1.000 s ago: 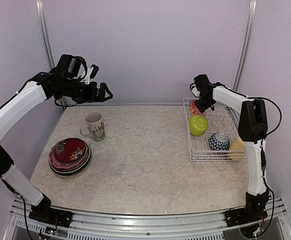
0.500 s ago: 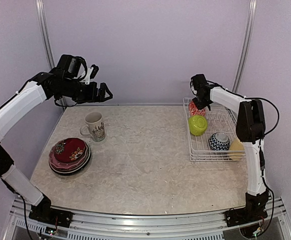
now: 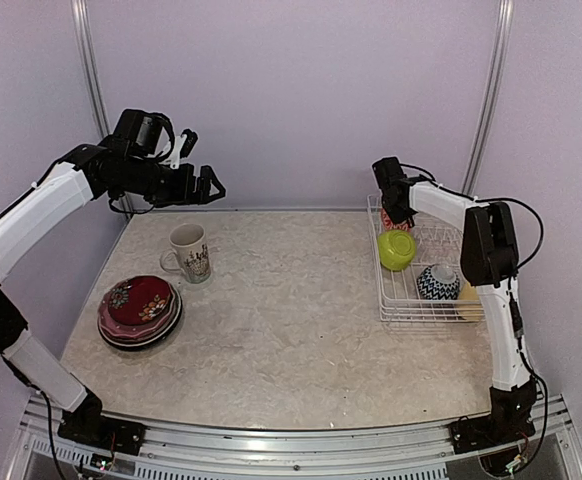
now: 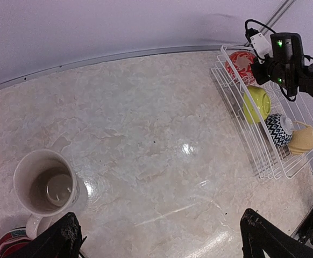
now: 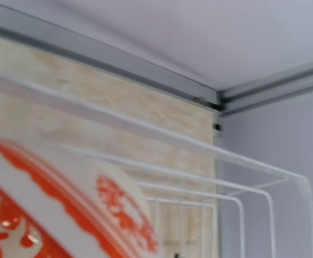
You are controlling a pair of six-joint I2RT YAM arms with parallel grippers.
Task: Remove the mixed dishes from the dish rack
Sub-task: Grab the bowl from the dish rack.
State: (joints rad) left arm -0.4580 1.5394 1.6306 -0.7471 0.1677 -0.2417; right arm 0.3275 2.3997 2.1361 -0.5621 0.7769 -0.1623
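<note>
- Right gripper (image 3: pixel 395 207): jaws closed at rim of red-patterned bowl (image 3: pixel 396 222), far corner of dish rack (image 3: pixel 421 318); hold unconfirmed.
- Left gripper (image 3: pixel 209 186): spread wide, empty, raised near beige mug (image 3: pixel 189 252).

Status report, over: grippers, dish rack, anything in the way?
Left gripper open, aloft. Right gripper shut at red-patterned ceramic dish in white wire dish rack, hold unconfirmed. Lime-green bowl close beside.

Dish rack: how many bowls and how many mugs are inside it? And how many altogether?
Bowls: 3 (red patterned bowl, lime-green bowl, dark zigzag bowl)
Mugs: 1 (pale-yellow mug)
Total in the dish rack: 4
</note>
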